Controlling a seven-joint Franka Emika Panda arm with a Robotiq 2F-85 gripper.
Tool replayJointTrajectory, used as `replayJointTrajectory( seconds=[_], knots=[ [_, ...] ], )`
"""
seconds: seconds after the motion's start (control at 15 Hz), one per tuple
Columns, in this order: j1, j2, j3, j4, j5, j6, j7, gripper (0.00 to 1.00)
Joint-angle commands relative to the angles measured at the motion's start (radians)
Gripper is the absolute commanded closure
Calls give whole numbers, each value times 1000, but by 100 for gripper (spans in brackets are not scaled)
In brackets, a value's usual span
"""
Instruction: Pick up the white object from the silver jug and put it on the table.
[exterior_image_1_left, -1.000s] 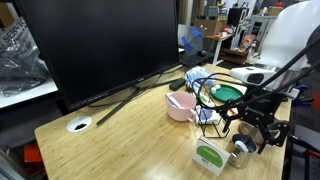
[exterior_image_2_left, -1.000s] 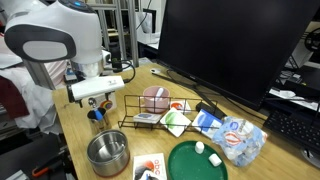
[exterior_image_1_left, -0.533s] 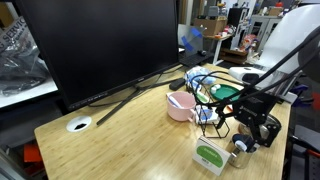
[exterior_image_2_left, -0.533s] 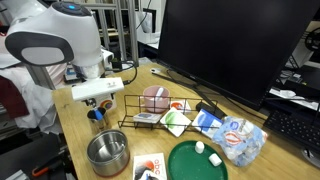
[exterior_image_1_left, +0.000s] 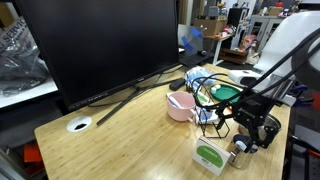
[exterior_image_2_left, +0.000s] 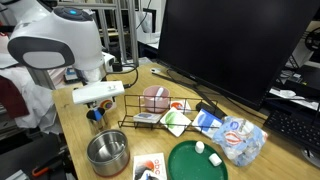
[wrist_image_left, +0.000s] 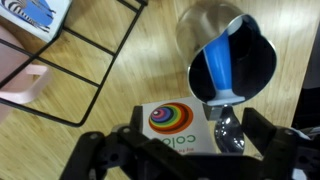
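My pincer (wrist_image_left: 182, 145) hanging spread wide over worktop (wrist_image_left: 150, 70); silver jug (wrist_image_left: 228, 55) sitting just ahead; inside showing blue, contents unclear to me.

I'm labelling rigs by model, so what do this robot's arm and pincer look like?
The arm is glossy white with rounded shells and a grey disc-shaped joint cap. A white rectangular block sits at the wrist. The pincer is black and angular, with black cables trailing from it in an exterior view. No markings are legible.
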Motion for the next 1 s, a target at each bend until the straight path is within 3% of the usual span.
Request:
replayJointTrajectory(
  seconds=[0.0,0.33,0.6,0.93],
  knots=[
    [3,6,-1,0,70,19,-69,0],
    [6,8,0,-1,156,17,-145,0],
    [8,6,0,-1,221,14,-203,43],
    [10,1,0,0,282,12,-256,76]
  ],
)
